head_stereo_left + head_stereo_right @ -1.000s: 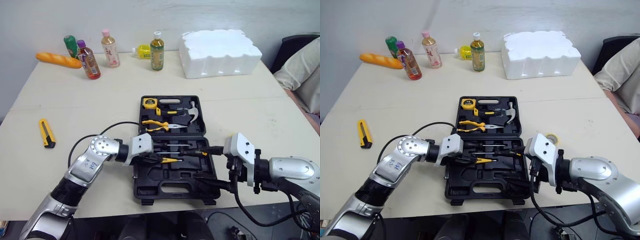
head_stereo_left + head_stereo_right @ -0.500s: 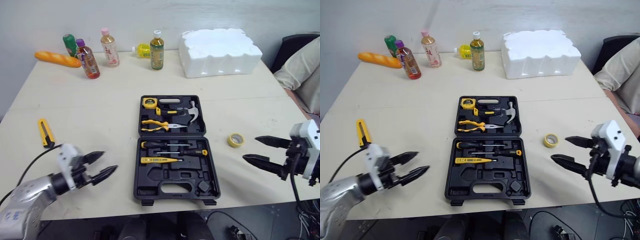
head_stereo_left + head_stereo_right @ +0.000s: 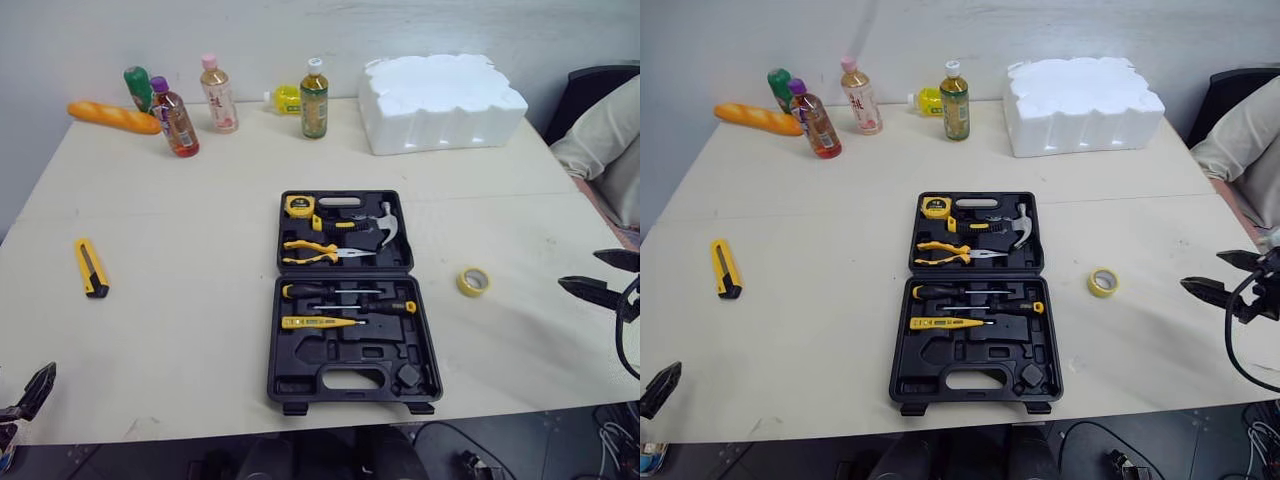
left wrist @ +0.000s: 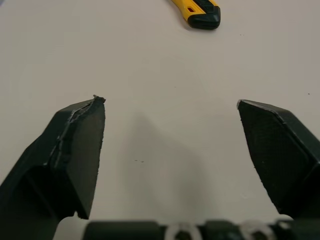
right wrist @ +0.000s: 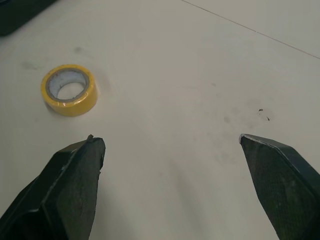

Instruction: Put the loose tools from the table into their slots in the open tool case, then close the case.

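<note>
The black tool case [image 3: 300, 362] lies open in the middle of the table, holding a tape measure [image 3: 298, 206], hammer [image 3: 380, 228], pliers [image 3: 315, 250], screwdrivers [image 3: 345, 297] and a yellow tester pen [image 3: 318, 322]. A yellow utility knife [image 3: 91, 268] lies loose on the table's left side and appears just beyond my left gripper's fingers as the knife [image 4: 200, 10]. A yellow tape roll [image 3: 473, 281] lies right of the case. My left gripper [image 4: 170, 145] is open and empty at the near left corner. My right gripper [image 3: 603, 275] is open and empty right of the tape roll [image 5: 68, 90].
Several bottles [image 3: 314, 100] and a bread loaf [image 3: 115, 118] stand along the far edge. A white foam block [image 3: 440, 103] sits at the back right. A person's sleeve [image 3: 605, 140] shows at the right edge.
Both arms have drawn back from the case to the table's near corners. The left gripper has opened. The yellow tester pen now lies in the case.
</note>
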Controlling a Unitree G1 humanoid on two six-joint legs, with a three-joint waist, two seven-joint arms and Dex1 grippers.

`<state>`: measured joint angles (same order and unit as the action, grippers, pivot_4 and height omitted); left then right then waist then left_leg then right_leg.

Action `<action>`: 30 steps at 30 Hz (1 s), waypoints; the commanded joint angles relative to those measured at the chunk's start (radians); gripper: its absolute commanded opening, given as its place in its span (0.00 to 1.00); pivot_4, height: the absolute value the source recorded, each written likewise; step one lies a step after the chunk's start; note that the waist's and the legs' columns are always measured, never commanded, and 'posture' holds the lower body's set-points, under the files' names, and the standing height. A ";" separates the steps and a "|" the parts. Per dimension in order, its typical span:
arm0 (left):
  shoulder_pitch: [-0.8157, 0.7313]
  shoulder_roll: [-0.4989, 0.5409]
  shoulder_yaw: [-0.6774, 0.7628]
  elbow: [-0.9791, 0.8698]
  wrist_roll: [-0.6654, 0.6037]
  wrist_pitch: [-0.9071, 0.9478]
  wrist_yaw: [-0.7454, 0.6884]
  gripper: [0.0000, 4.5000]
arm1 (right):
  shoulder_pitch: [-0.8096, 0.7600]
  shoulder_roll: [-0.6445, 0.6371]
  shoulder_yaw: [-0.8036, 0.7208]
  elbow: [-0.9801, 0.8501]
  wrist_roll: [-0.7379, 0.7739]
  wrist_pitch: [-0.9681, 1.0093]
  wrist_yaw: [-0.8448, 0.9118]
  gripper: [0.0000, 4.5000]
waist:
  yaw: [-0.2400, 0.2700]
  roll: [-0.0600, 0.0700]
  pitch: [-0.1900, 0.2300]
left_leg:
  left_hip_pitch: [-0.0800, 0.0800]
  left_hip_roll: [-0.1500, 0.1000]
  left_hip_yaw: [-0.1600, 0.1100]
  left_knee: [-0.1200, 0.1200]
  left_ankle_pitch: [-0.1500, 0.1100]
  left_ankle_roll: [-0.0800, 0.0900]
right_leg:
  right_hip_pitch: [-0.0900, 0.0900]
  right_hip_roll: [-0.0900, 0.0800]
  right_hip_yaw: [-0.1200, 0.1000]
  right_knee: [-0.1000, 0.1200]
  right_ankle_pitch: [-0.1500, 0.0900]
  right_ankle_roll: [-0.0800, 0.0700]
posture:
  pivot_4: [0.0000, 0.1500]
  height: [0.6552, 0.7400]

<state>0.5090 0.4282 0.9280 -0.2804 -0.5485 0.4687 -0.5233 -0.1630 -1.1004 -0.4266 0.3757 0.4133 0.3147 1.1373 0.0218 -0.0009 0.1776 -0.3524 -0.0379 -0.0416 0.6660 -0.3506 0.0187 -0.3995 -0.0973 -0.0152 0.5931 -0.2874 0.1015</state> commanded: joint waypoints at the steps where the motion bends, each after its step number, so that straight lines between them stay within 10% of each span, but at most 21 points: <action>1: -0.044 -0.001 -0.052 -0.112 -0.017 0.093 0.122 0.98 | -0.013 0.036 0.010 -0.140 0.053 0.041 0.010 1.00 | 0.000 0.000 0.000 | 0.000 0.000 0.000 0.000 0.000 0.000 | 0.000 0.000 0.000 0.000 0.001 0.001 | 1.00 1.00; 16: -0.587 0.211 -0.191 0.000 0.038 0.631 0.505 0.98 | -0.388 0.162 0.371 -0.723 0.285 0.320 0.088 1.00 | -0.001 -0.002 0.000 | -0.003 0.000 -0.002 0.000 0.006 -0.013 | -0.011 0.003 -0.001 0.012 0.000 0.001 | 1.00 1.00; 30: -0.908 0.325 -0.345 0.403 0.178 0.629 0.509 0.98 | -0.663 0.445 0.543 -0.687 0.295 0.373 0.029 1.00 | -0.001 -0.009 -0.001 | -0.020 -0.002 -0.003 0.005 0.007 -0.013 | -0.030 0.001 -0.005 0.027 0.000 0.000 | 1.00 1.00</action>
<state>-0.3749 0.7285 0.5903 0.0917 -0.3884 1.1111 -0.0044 -0.7911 -0.6717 0.1196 -0.2981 0.6843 0.6828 1.1686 0.0208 -0.0102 0.1769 -0.3725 -0.0402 -0.0443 0.6712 -0.3433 0.0054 -0.4293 -0.0962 -0.0209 0.6198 -0.2872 0.1018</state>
